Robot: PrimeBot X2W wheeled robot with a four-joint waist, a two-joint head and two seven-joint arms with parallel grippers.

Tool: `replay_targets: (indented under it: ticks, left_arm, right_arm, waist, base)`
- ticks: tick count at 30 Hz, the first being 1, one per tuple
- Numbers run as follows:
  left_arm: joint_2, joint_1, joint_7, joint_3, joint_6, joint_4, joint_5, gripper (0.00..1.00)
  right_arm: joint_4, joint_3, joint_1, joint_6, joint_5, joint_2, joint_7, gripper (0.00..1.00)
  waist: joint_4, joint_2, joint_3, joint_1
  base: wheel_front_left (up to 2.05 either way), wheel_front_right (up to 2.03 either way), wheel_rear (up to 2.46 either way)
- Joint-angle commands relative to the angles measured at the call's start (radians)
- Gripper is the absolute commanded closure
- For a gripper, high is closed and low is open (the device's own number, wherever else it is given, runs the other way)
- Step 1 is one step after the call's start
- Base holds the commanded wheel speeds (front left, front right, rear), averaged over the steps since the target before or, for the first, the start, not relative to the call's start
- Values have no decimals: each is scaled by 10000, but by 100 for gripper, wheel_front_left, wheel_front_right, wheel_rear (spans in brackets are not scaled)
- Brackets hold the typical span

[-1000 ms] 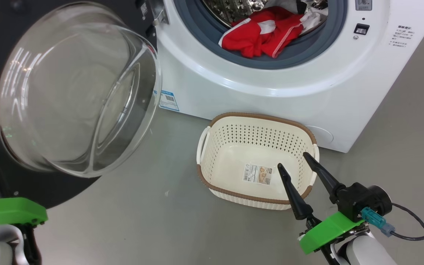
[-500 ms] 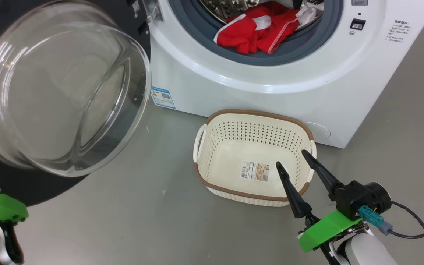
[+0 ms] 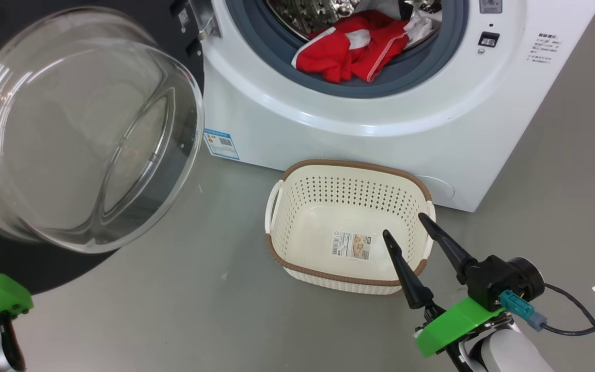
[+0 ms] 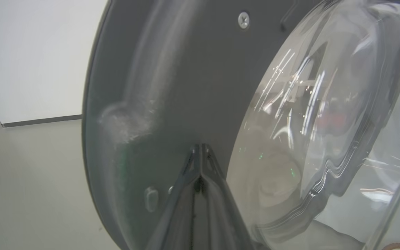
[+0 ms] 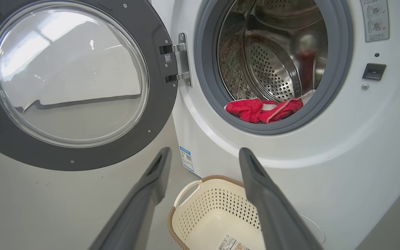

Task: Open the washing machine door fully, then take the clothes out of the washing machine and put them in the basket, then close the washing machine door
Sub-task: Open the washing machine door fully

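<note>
Door [image 5: 71, 73]: stands open left of washer [image 3: 328, 134], glass bulging out.
Clothes [image 3: 349, 51]: lying in washer's mouth.
Basket [image 3: 349, 164]: floor, before washer.
Left gripper [image 4: 200, 149]: closed, maybe touching door.
Right gripper [image 3: 403, 225]: wide, empty.

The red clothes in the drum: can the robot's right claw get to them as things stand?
Probably yes. The door is swung wide to the side, the clothes lie at the front lip of the drum, and the open right claw hangs by the basket with nothing between it and them.
</note>
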Motion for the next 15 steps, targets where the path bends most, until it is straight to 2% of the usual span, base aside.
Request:
replay_targets:
  ticks: [1, 3, 4, 5, 6, 15]
  left_arm:
    - [504, -213, -77, 507, -53, -343, 94, 60]
    - [438, -82, -77, 579, -110, -592, 92, 23]
    - [395, -11, -77, 608, -144, -748, 77, 16]
    - [354, 75, -77, 636, -164, -938, 72, 4]
    - [337, 175, -77, 647, -189, -1150, 97, 0]
    - [-169, 1119, -78, 541, -482, -4111, -1, 0]
  right_arm:
    - [-205, 269, -245, 48, 228, 59, -3, 0]
    - [-170, 261, -249, 48, 318, 59, -9, 0]
    - [-148, 231, -256, 48, 345, 59, -13, 0]
    - [-125, 184, -265, 48, 372, 59, -19, 0]
    - [-106, 125, -267, 48, 400, 59, -25, 0]
    - [-82, -557, -425, 48, 278, 59, -68, 0]
  waist:
    - [-45, -1, -86, 0]
    - [-78, -1, -130, 0]
    - [-96, -1, -152, 0]
    - [-124, -1, -187, 0]
    - [-152, -1, -215, 0]
    - [-595, -1, -341, 0]
  base:
    - [0, 0, 0]
    - [0, 0, 0]
    - [0, 0, 0]
    - [0, 0, 0]
    - [0, 0, 0]
    - [0, 0, 0]
